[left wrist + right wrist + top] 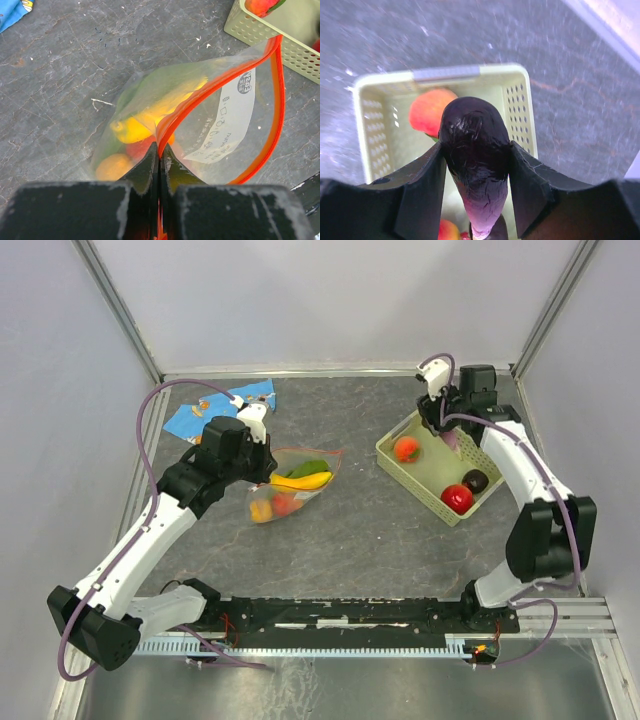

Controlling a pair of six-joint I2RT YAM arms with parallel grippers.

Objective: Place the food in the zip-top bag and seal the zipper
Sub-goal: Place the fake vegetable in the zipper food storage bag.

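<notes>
Right gripper [476,152] around eggplant [472,125], above basket [372,130]

Zip-top bag [290,487] part-filled, mouth open
Left of counter's middle, holding banana [305,481], leaf [312,467], orange [261,510]; zipper [279,100] gapes. Peach [405,448], red fruit [457,498] far right; eggplant [475,145] raised.

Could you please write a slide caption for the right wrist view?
Right gripper clamps the eggplant over the basket, with a peach lying inside.
</notes>
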